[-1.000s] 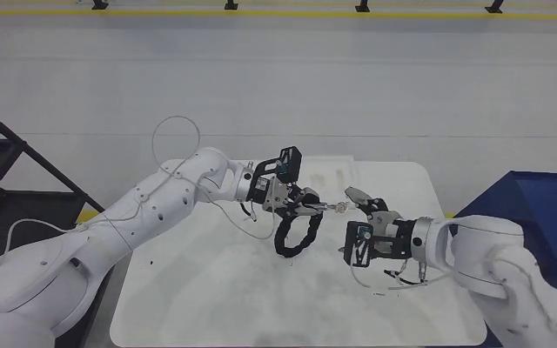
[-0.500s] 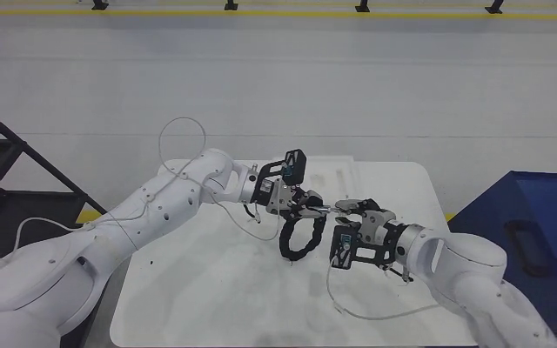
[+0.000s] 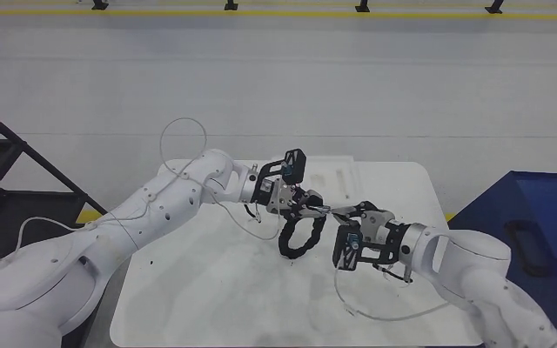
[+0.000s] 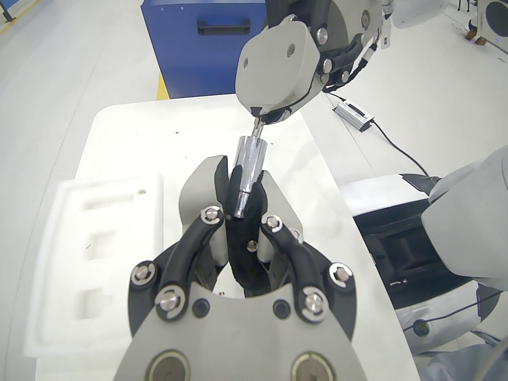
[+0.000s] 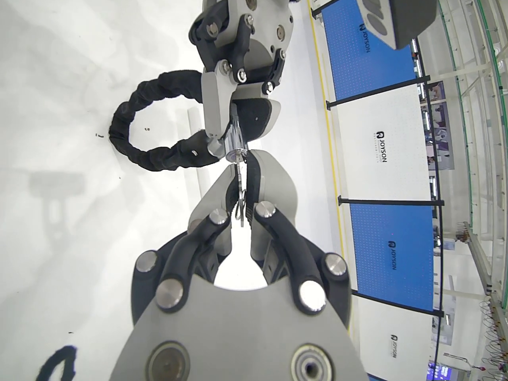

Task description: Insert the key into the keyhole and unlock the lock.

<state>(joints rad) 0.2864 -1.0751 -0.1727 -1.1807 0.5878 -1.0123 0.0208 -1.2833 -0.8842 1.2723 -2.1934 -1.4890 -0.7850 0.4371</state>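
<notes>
The key is pinched flat between the fingers of the right tool, its blade sticking out past the fingertips. The blade's tip meets the end face of the lock, a shiny metal cylinder (how far it sits inside the keyhole cannot be told). The left tool is clamped around the cylinder's rear part, holding it up off the desk with its free end turned toward the right tool, so the two tools face each other almost nose to nose above the middle of the desk. From the lock a black, fabric-covered cable loop hangs down beneath the left tool, its lower curve close to the white desk surface. On the far side of the desk lies a white foam tray with rectangular recesses. Beyond the desk's edge stands a blue cabinet on the floor.
</notes>
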